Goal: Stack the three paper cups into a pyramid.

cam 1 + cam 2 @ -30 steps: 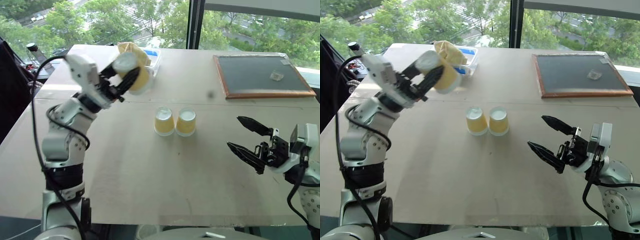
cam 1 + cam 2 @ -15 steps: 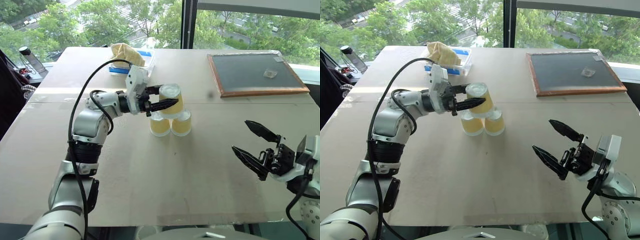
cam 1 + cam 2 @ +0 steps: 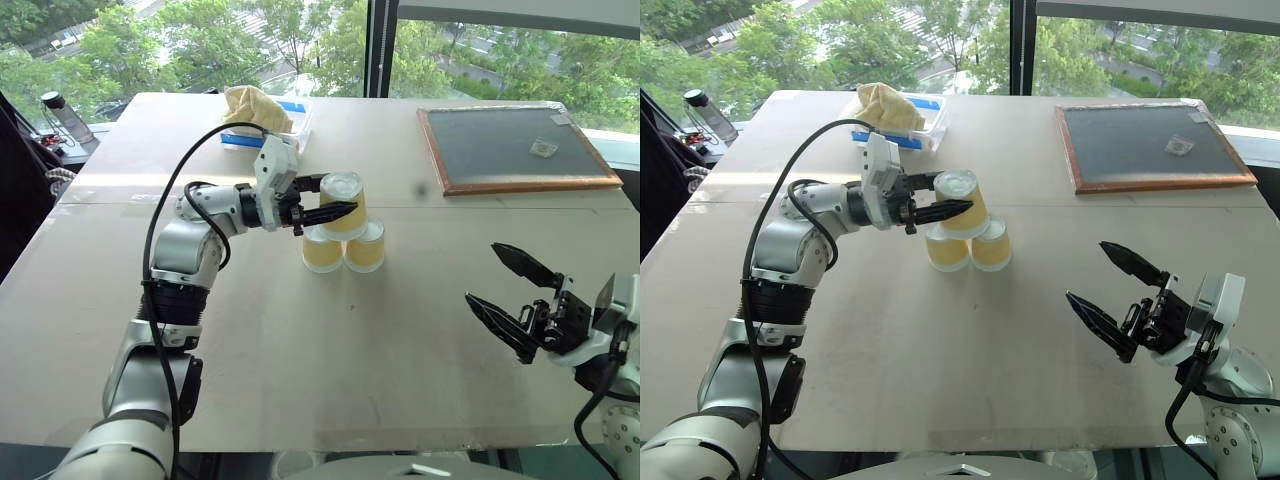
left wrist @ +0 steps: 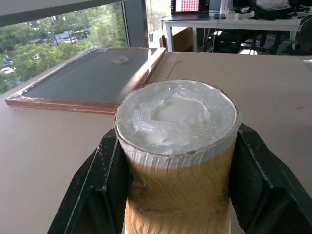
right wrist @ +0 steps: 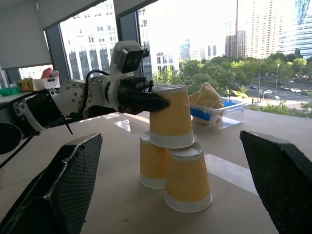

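Centrally on the big tan table [image 3: 300,400], the three paper cups are standing upside down as a small pyramid: pale yellow ribbed sides, white rims down, white bases up. Two bottom cups [image 3: 343,250] are sitting side by side and touching, and the top cup [image 3: 343,205] is resting across their bases, sitting level as far as the head views show. The left gripper [image 3: 335,196] is reaching in level from the robot's left, its two black fingers [image 4: 105,180] lying along either side of the top cup; in the left wrist view they are sitting right against the ribbed wall, and whether they are pressing or have just let go I cannot tell. The right gripper [image 3: 502,282] is hovering well apart from the stack, near the table's front right corner, jaws spread wide and holding nothing. Behind the stack, a framed dark board [image 3: 515,150] is lying toward the far right edge, and a clear plastic tub [image 3: 275,120] with a blue label and a tan cloth [image 3: 255,103] is sitting near the far edge, just behind the left arm. Broad bare tabletop is lying in front of the cups and between them and the right gripper.
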### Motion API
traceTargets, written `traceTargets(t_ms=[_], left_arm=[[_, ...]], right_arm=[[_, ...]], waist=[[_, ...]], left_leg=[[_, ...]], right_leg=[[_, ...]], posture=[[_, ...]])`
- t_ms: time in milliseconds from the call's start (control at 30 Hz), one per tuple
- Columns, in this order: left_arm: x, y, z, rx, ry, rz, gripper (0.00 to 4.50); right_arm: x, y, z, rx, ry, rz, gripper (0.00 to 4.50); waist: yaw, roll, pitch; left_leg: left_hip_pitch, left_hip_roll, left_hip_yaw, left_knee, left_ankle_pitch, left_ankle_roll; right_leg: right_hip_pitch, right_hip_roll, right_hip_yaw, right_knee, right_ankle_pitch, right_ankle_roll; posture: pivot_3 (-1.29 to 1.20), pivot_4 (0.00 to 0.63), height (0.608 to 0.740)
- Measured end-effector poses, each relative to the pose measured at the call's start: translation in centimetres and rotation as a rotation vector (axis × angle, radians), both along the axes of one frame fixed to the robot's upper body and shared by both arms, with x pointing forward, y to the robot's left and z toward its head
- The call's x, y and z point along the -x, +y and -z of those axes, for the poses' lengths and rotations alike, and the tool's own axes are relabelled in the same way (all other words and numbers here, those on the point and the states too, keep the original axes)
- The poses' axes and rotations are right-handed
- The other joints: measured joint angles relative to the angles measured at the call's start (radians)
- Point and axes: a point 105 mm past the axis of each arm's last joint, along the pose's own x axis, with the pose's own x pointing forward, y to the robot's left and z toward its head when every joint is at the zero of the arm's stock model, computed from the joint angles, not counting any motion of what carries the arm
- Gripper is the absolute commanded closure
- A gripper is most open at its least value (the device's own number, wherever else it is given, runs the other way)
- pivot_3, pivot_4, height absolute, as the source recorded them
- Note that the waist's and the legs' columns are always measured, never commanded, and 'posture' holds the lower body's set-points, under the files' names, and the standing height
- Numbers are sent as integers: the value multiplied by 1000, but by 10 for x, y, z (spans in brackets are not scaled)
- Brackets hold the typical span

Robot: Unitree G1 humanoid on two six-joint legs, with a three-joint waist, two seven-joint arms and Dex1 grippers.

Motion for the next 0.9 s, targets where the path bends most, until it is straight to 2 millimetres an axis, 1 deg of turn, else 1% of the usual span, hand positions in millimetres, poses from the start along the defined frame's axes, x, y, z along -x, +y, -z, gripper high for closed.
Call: traceTargets(t_ms=[67, 200, 300, 367, 500, 567, 600, 633, 667, 700, 733, 800, 833, 900], left_arm=[[0, 0, 1, -1, 3, 3, 38], [2, -2, -4, -1, -17, 8, 38], [6, -1, -15, 19, -64, 11, 38], [11, -1, -28, 47, -108, 26, 38], [27, 5, -66, 122, -192, 36, 38], [37, 12, -77, 145, -200, 29, 38], [46, 20, -75, 147, -174, 4, 38], [50, 25, -67, 138, -136, -14, 38], [56, 35, -52, 118, -72, -60, 38], [63, 45, -29, 70, 13, -108, 38], [69, 52, -11, 34, 77, -147, 38], [90, 65, 39, -7, 245, -248, 38], [96, 69, 53, -29, 269, -300, 38], [103, 77, 71, -73, 277, -378, 38]], right_arm=[[1, 0, -1, 1, -10, -5, 0], [1, 0, -1, -2, -12, -6, 0], [1, -1, 0, -3, -10, -8, 0], [2, -1, 1, -4, -8, -13, 0], [1, -5, 9, -7, 19, -13, 0], [1, -7, 14, -3, 32, -11, 0], [0, -9, 19, 9, 45, -10, 0], [0, -14, 22, 16, 55, 6, 0], [-1, -19, 29, 37, 73, 18, 0], [-2, -25, 36, 67, 89, 42, 0], [-2, -30, 42, 95, 104, 56, 0], [-2, -43, 66, 206, 171, 98, 0], [-3, -47, 75, 254, 195, 109, 0], [-3, -51, 85, 324, 219, 119, 0]], waist=[[0, 0, 0], [0, 0, 0], [0, 0, 0], [0, 0, 0], [-1, 0, 0], [-4, 0, 0], [-10, 1, 0], [-12, 3, -1], [-14, 3, -1], [-18, 4, 0], [-21, 4, 0], [-16, 3, 2], [-7, 2, 2], [1, 2, 2]], left_leg=[[0, 0, 0, 0, 0, 0], [0, 0, 0, 0, 0, 0], [0, 0, 0, 0, 0, 0], [0, 0, -1, 0, 0, 0], [0, 1, -2, 0, 0, 0], [1, 2, -2, 0, 0, 0], [3, 3, 0, -1, 0, 0], [5, 3, 0, -2, 0, 0], [5, 3, 0, -2, 0, 0], [6, 3, 1, -3, 0, 0], [6, 3, 1, -3, 0, 0], [5, 3, 1, -3, 0, 0], [4, 3, 0, -2, 0, 0], [5, 3, 1, -2, 0, 0]], right_leg=[[0, 0, 0, 0, 0, 0], [0, 0, 0, 0, 0, 0], [0, 0, 0, 0, 0, 0], [0, 0, 0, 0, 0, 0], [0, 0, 0, 0, 0, 0], [0, 0, 1, 0, 0, 0], [0, 0, 3, 0, 0, 0], [0, -1, 5, 1, 0, 0], [0, -1, 5, 1, 0, 1], [0, -1, 7, 2, -1, 1], [0, -1, 7, 1, -1, 1], [0, -2, 7, 1, -1, 1], [-1, -2, 6, -1, -2, -1], [0, -2, 7, 0, -3, -3]], posture=[[0, 150, 740], [0, 150, 740], [0, 150, 740], [0, 150, 740], [0, 150, 740], [0, 150, 740], [0, 150, 740], [0, 150, 740], [0, 150, 740], [0, 150, 740], [0, 150, 740], [0, 150, 740], [0, 150, 740], [0, 150, 740]])
